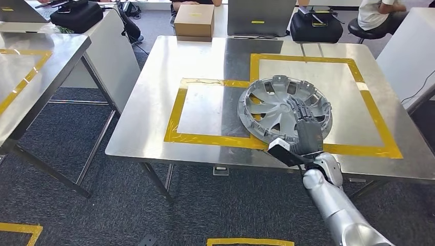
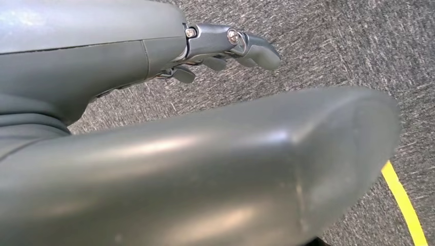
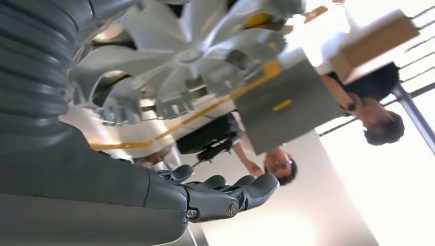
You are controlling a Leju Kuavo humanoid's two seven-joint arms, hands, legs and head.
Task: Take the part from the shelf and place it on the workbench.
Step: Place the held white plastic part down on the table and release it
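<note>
there, hubcap (image 1: 279, 110) on workbench (image 1: 205, 61)

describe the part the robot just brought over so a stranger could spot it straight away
Find the steel workbench marked with yellow tape rectangles. Where the two rectangles meet lies a round silver wheel cover, with the right hand moving over its near edge. It is the lone grey spoked disc there; the cardboard box at the far edge is square and brown.

Stood on dark grey carpet (image 1: 102, 205) marked with yellow floor tape (image 1: 250, 241): steel tables (image 1: 31, 66), a cardboard box (image 1: 194, 21), black bags (image 1: 77, 14) behind.
</note>
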